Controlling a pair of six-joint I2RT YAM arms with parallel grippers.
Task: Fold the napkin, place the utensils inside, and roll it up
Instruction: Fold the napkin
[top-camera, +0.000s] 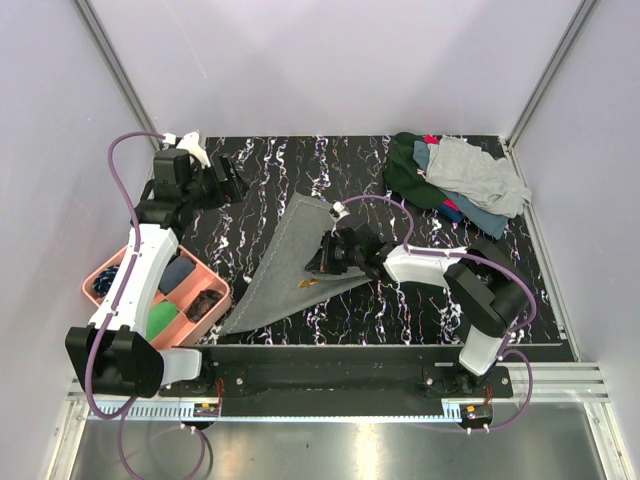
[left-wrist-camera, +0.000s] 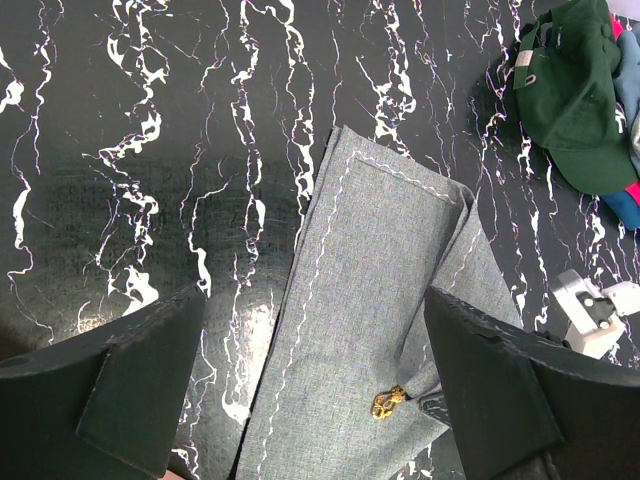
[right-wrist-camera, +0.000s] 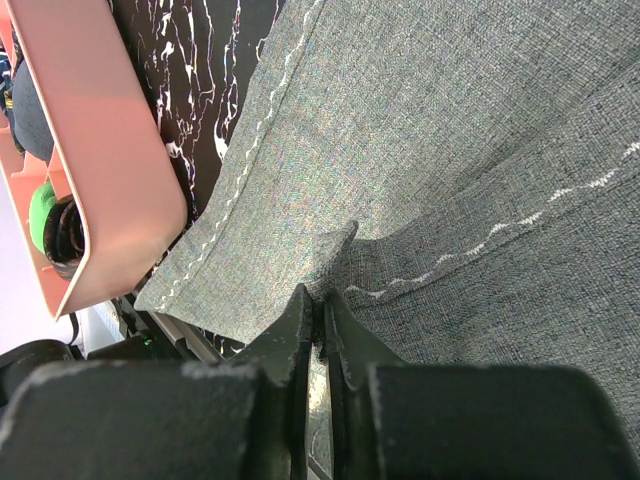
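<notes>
Right gripper (top-camera: 322, 260) clamped on napkin (top-camera: 270, 275) right edge. Napkin long axis runs far to near-left. Left gripper (top-camera: 233, 178) jaws apart, far-left, well away. Right arm nearer.

I see a black, white-veined table (top-camera: 300, 170). On it lie the grey napkin (top-camera: 285, 270) near the middle, a heap of cloths (top-camera: 455, 180) at the far right corner, and a pink tray (top-camera: 222, 291) at the near left.

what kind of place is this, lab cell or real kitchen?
Most likely a lab test cell: plain white walls on aluminium posts box in a marble-print table, the left arm and right arm are bolted to a rail, and the napkin lies beside a pink tray of props.
</notes>
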